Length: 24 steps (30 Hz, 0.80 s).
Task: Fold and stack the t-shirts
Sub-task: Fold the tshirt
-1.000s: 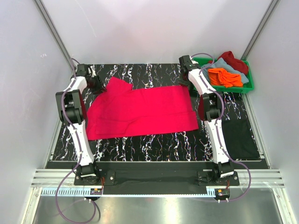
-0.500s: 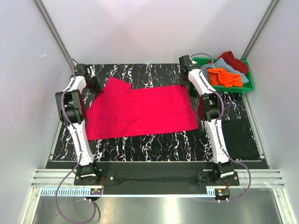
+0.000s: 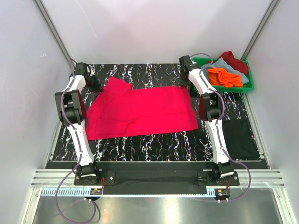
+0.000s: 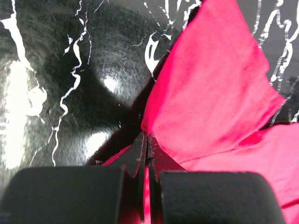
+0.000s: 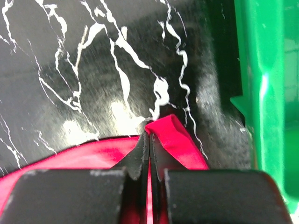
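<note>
The bright pinkish-red t-shirt (image 3: pixel 140 111) lies spread across the black marbled table (image 3: pixel 154 142). My left gripper (image 3: pixel 96 87) is shut on its far left edge by the sleeve; in the left wrist view the jaws (image 4: pixel 147 137) pinch the red cloth (image 4: pixel 215 93). My right gripper (image 3: pixel 187 84) is shut on the shirt's far right corner; in the right wrist view the jaws (image 5: pixel 148 136) pinch a folded red corner (image 5: pixel 175 135). Orange (image 3: pixel 225 77), grey-blue (image 3: pixel 236 74) and dark red (image 3: pixel 233 61) t-shirts lie in the green crate.
The green plastic crate (image 3: pixel 247 86) stands at the far right, its wall close to my right gripper in the right wrist view (image 5: pixel 266 84). A dark cloth (image 3: pixel 239 135) lies flat at the right. White walls and metal posts enclose the table.
Both grippers have stayed on the shirt's far corners. The left gripper has hardly moved. The shirt lies much as before.
</note>
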Each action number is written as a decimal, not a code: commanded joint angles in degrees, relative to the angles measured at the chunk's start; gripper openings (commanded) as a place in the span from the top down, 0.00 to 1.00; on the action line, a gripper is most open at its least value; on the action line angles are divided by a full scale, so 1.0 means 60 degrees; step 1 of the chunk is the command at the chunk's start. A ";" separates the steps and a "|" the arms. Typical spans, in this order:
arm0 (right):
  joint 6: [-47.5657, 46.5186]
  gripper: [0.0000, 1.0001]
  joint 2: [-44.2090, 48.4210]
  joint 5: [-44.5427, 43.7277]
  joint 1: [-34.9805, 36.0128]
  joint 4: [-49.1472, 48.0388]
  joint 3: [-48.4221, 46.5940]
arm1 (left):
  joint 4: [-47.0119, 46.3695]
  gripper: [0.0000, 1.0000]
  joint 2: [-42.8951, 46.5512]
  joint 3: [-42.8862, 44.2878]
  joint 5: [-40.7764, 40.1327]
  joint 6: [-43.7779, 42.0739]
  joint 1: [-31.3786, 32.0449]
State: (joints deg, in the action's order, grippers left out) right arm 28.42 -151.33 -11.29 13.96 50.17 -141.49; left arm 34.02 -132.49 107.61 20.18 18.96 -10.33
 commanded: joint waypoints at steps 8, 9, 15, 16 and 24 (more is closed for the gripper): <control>-0.0533 1.00 0.1783 0.0869 -0.0114 0.0237 0.0348 | -0.0148 1.00 0.2099 -0.0751 0.0005 0.0326 -0.0037; -0.0548 1.00 0.1842 0.0929 -0.0129 0.0251 0.0407 | -0.0162 1.00 0.2173 -0.0840 -0.0039 0.0312 -0.0037; -0.0519 1.00 0.2574 0.0812 -0.0129 0.0280 0.1490 | -0.0104 1.00 0.2949 -0.1455 -0.0404 0.0151 -0.0051; -0.0490 1.00 0.2778 0.0798 -0.0129 0.0266 0.1767 | -0.0060 1.00 0.3081 -0.1514 -0.0449 0.0121 -0.0051; -0.0328 1.00 0.3716 0.0725 -0.0129 0.0208 0.3175 | 0.0262 1.00 0.3784 -0.2202 -0.0960 0.0048 -0.0051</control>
State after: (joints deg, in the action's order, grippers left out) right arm 26.04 -134.87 -6.50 13.43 51.53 -124.38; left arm 35.33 -114.63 95.48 17.58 20.21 -10.35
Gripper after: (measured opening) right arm 0.011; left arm 0.009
